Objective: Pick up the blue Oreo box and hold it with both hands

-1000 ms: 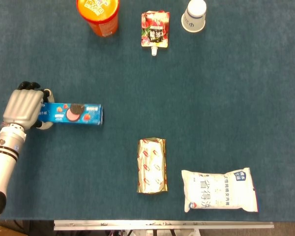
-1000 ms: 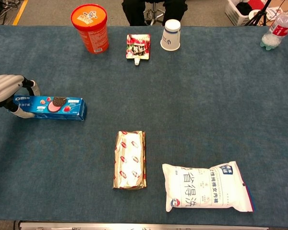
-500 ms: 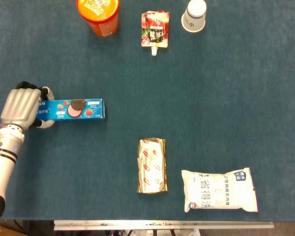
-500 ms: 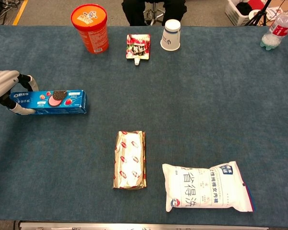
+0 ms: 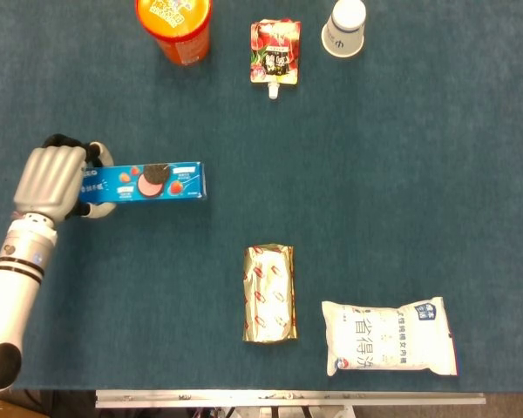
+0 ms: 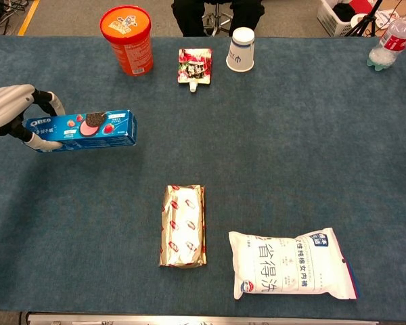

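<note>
My left hand [image 5: 50, 179] [image 6: 7, 115] grips the left end of the blue Oreo box [image 5: 148, 182] [image 6: 88, 128]. The box lies level, its long side pointing right, and it looks raised above the blue table [image 5: 375, 174], left of centre. Its front shows a cookie and strawberries. The right hand appears in neither view.
An orange tub [image 5: 175, 26], a red drink pouch [image 5: 275, 50] and a white paper cup [image 5: 343, 28] stand along the far edge. A gold foil pack [image 5: 268, 293] and a white bag [image 5: 389, 336] lie near the front. A water bottle [image 6: 391, 42] sits far right.
My left hand has carried the Oreo box up off the table and to the right, toward the middle. Everything else stayed where it was.
</note>
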Motion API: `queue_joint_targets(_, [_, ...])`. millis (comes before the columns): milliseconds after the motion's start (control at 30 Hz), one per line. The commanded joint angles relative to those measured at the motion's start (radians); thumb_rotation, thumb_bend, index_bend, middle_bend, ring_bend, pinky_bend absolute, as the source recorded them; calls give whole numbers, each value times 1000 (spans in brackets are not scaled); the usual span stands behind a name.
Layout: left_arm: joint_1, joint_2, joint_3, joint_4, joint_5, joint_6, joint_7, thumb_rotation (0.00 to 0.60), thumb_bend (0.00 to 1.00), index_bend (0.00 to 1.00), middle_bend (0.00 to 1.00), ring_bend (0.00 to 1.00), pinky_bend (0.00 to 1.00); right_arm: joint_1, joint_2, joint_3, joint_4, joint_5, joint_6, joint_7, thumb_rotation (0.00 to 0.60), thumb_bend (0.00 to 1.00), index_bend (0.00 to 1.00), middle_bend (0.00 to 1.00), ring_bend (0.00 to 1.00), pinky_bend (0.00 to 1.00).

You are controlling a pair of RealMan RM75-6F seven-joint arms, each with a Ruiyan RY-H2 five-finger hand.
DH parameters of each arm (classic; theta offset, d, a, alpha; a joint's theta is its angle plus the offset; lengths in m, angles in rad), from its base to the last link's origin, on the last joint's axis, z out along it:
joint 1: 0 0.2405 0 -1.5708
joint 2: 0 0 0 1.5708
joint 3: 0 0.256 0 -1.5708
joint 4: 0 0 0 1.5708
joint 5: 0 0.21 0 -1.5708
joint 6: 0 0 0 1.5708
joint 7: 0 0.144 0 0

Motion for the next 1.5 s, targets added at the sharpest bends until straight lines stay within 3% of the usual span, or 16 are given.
queue_joint_targets(33, [-16,-10,-11,-19,-20,4,28,600,177,602,611,302,199,21,-28,5,3,-3,-23,7,600,198,204,285,346,560])
queue_joint_targets(700, [-97,-82,-32,-17,-91,-4,108,600,177,597,612,302,208,181,-274,36,102,-21,-155,57,600,150,204,285,346,559])
queue_joint_targets(1067, [-143,-67,-92,-28,-123,-2,92,600,177,589,627,319,226,265,-362,74,133,-30,-182,60,600,145,204,285,346,560])
queue_joint_targets(1300, [-164,-53,-100,-65,-139,3,109,600,177,586,631,326,229,308,-407,92,157,-22,-195,54,600,138,203,285,343,560])
queue_joint_targets(1500, [-185,-55,-100,-79,-148,1,122,600,177,586,631,326,229,340,-452,106,176,4,-214,39,600,66,204,281,317,550])
